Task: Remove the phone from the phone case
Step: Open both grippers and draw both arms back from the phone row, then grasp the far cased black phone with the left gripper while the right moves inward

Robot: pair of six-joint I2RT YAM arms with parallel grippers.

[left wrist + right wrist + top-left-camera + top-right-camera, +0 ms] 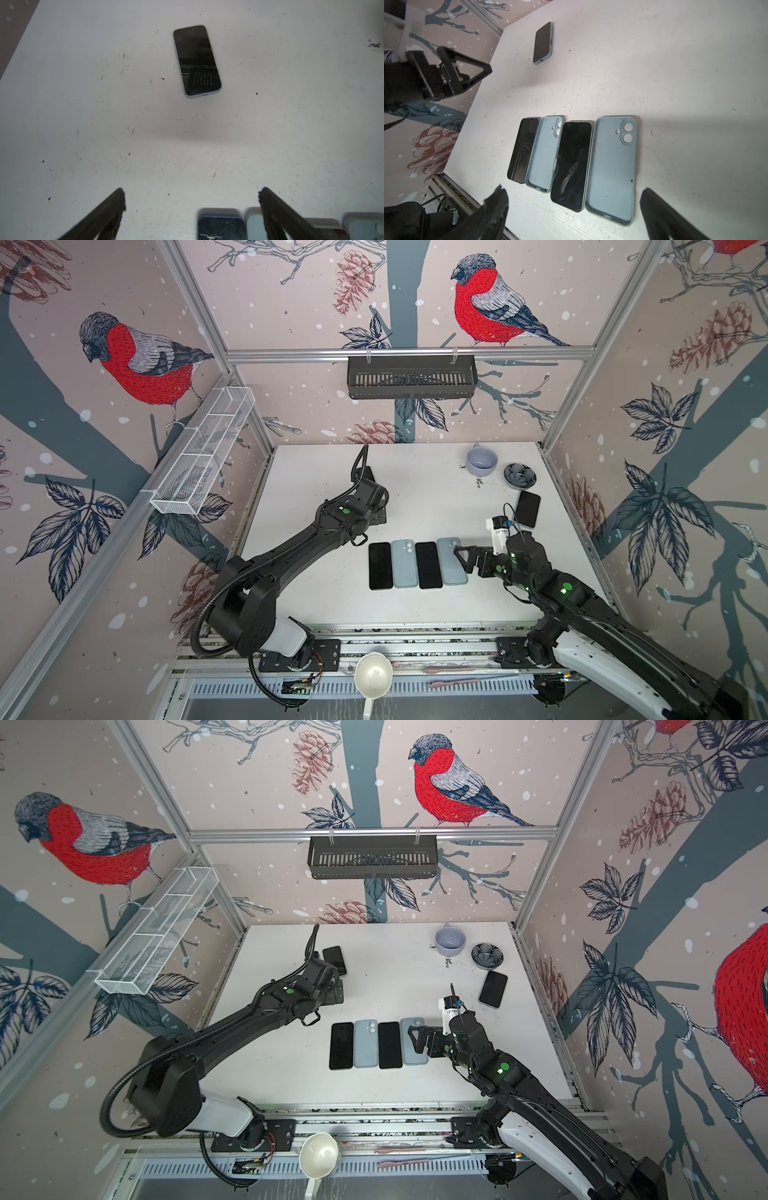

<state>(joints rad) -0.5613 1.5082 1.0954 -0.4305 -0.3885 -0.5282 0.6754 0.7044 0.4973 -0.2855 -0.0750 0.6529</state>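
right gripper (461, 559) spread and empty beside the rightmost blue case (449, 570), mid-frame; left gripper (192, 192) also spread, holding nothing.

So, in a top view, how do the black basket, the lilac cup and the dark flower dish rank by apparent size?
1. Black basket, clearly largest.
2. Lilac cup and dark flower dish: they look nearly alike, so I do not rank them.

Bright, even light from above washes the white worktop (415, 489) pale, almost glaring in the wrist views, where soft, faint shadows cross it. A phone screen (196, 60) mirrors pale slats. The left hand (191, 197) shows blurred fingertips (119, 199); wrist-view edges stretch.
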